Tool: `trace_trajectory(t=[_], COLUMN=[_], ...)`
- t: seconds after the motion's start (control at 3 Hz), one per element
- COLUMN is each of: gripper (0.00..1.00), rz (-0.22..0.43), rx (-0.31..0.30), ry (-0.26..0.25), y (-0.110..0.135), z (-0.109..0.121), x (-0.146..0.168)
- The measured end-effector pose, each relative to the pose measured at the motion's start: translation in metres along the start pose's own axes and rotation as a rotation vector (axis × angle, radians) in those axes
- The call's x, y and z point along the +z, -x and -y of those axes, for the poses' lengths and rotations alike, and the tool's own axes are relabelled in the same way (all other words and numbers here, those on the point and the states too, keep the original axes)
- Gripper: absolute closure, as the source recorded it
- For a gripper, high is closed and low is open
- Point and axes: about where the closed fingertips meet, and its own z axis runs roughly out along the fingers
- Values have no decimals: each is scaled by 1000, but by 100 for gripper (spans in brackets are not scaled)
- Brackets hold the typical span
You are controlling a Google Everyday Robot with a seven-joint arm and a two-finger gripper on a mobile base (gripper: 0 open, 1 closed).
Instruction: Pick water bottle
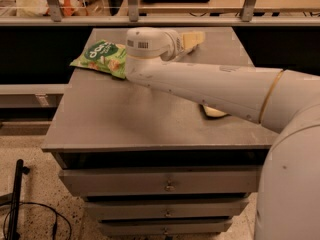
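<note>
The water bottle does not show in the camera view; it is hidden or out of view. My white arm (215, 86) reaches from the lower right across the grey table top (125, 119) to its far side. Its rounded wrist (145, 44) sits just right of the green snack bag (102, 58). My gripper (192, 38) shows as a pale beige shape past the wrist, near the table's far edge. Nothing is seen in it.
A yellow sponge (215, 112) peeks out from under the arm at the table's right. The table is a drawer cabinet (165, 184). A rail with metal posts (132, 4) runs behind the far edge. Cables (30, 219) lie on the floor at the lower left.
</note>
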Motion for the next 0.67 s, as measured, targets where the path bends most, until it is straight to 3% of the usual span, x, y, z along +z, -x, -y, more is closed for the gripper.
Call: trace_trajectory(t=[0.67], gripper=[41], rz=[-28], rx=[24], ry=[-43], y=[-6], z=[-3], x=[0])
